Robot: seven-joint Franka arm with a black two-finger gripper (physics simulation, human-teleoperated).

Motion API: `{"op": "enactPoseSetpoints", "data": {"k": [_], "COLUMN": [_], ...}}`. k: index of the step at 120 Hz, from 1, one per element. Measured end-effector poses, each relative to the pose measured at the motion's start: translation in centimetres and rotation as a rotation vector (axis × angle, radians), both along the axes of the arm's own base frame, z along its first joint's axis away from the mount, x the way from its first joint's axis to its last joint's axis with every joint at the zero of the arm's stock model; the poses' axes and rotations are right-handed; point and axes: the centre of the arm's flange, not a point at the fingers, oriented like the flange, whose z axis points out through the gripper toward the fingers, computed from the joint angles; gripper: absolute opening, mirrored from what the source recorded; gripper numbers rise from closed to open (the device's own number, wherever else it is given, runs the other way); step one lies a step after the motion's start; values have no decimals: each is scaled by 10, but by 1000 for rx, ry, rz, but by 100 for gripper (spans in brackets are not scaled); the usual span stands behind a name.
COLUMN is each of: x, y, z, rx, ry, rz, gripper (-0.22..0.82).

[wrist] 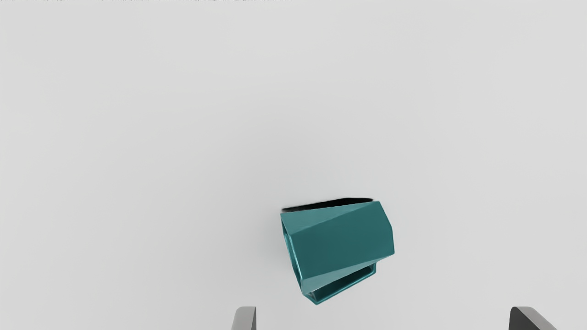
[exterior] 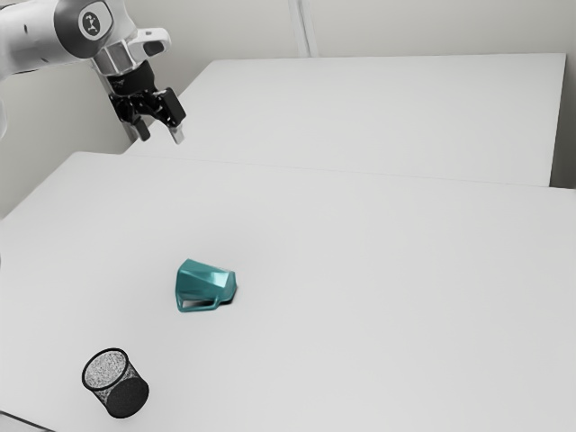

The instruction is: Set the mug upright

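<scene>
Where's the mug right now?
The teal mug lies on its side on the table, toward the exterior view's left, with the black-rimmed cup as its nearest neighbour.

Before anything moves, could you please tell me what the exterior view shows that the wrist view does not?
From the exterior view: the arm, the mesh cup and a second white surface behind the table.

From the wrist view: a close look down at the mug, with its rim nearly edge-on and a dark strip along the side away from the handle.

Shared by both: the mug lying on its side, its handle, the white table and the gripper's fingers.
</scene>
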Motion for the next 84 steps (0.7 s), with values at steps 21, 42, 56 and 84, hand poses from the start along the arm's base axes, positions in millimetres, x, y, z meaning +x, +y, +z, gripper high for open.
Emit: {"op": "enactPoseSetpoints", "data": {"k": [21, 42, 56, 84], "x": [0, -5, -24, -51], "y": [0, -1, 17, 85], "z": [1, -11, -27, -98], "rx": [1, -21, -139, -446], "ry": [-6, 30, 80, 120], "rz": [-4, -6, 47, 183], "gripper": [60, 60, 60, 60]}}
